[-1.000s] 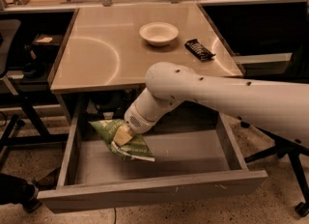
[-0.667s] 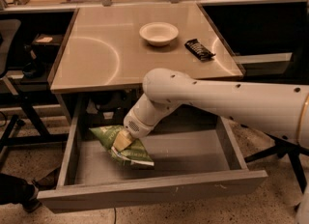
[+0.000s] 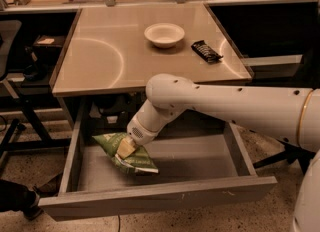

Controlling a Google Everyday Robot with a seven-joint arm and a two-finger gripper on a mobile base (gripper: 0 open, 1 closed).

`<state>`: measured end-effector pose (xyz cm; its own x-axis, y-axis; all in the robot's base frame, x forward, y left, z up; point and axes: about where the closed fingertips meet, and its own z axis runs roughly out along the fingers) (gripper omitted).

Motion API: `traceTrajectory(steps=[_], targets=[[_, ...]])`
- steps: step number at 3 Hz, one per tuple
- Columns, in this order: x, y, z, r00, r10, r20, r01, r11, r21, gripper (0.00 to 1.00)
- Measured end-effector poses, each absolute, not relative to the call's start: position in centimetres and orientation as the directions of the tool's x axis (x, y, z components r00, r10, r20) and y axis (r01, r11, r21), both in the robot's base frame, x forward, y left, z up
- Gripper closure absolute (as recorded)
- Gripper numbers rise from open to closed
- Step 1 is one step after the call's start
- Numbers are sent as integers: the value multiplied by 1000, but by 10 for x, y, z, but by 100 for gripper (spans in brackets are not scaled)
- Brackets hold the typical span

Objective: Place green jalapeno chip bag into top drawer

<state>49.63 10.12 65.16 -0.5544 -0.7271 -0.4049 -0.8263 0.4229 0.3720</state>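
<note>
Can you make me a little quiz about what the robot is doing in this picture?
1. True or false: the white bowl stands on the tabletop.
2. What is the gripper opening to let go of? A. the black wrapper. B. the green chip bag. C. the white bowl.
3. Fill in the gap: the gripper is low down inside the top drawer, which is pulled ____.

Key: 1 true. 2 B. 3 open.
</note>
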Motion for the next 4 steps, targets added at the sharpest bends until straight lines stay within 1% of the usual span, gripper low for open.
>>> traceTrajectory(steps=[3, 4], targets=[[496, 101, 652, -554, -727, -405, -826, 423, 372, 11], [496, 101, 652, -554, -727, -405, -826, 423, 372, 0]])
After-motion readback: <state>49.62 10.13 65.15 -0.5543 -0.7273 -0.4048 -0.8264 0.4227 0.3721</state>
